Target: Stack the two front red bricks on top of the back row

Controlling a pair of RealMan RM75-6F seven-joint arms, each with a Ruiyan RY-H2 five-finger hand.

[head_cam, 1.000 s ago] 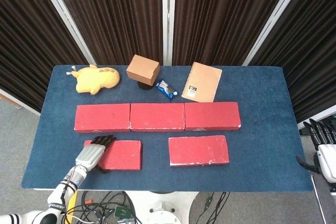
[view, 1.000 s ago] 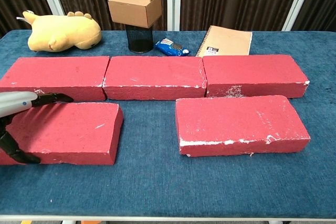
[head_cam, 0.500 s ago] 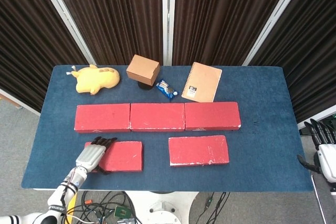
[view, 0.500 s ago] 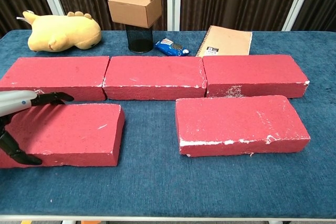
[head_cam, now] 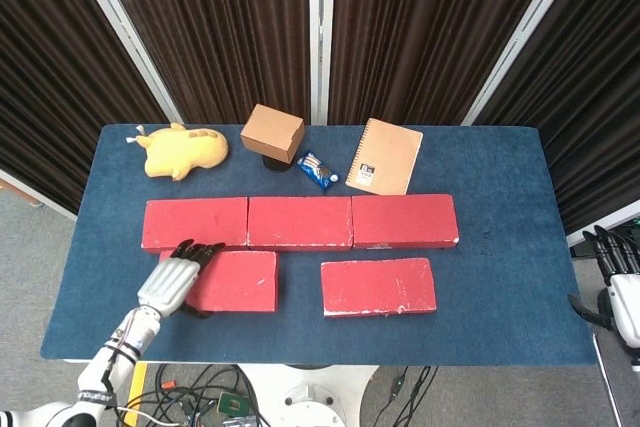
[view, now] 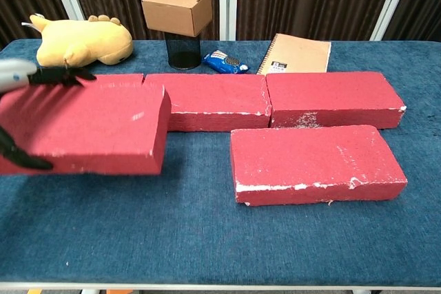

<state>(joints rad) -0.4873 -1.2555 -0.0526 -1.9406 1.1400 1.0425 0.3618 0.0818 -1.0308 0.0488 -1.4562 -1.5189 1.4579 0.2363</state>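
the left hand [head_cam: 178,279] has a pale silver-grey ribbed back and black fingers [head_cam: 196,250]. its forearm is slim and white, with a dark band and thin cables at the wrist. the right hand [head_cam: 618,287], half cut off, seems white with black fingers.

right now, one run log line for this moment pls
left robot hand: grips front-left brick, lifted | right robot hand: idle off-table | front-right brick: on table

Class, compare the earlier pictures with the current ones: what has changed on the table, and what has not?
The left hand, gripping the front left brick, has lifted it off the table toward the back row. The front right brick and right hand stayed put.
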